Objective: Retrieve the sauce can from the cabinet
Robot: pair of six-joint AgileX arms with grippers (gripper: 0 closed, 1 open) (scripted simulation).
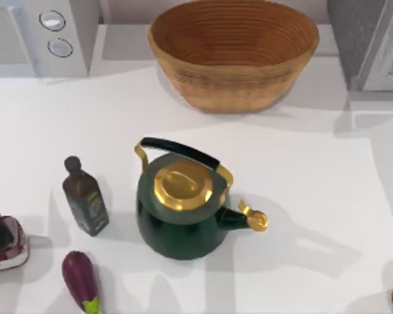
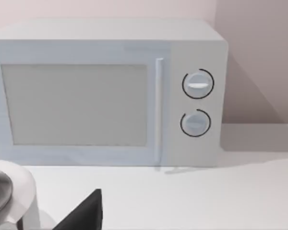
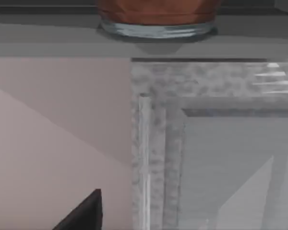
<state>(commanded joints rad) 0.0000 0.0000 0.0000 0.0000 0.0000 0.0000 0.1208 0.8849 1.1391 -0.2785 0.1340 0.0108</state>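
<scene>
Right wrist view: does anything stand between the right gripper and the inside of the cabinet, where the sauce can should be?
Yes: the cabinet door, apparently shut, stands before the right gripper, its handle along one edge. Whatever is inside is hidden behind it. The left gripper faces the microwave.

No legible text or labels anywhere.

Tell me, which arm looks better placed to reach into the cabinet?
Probably the right: its wrist camera faces the grey cabinet door close up, at the table's right back corner. The left arm's camera faces the microwave on the opposite side.
</scene>
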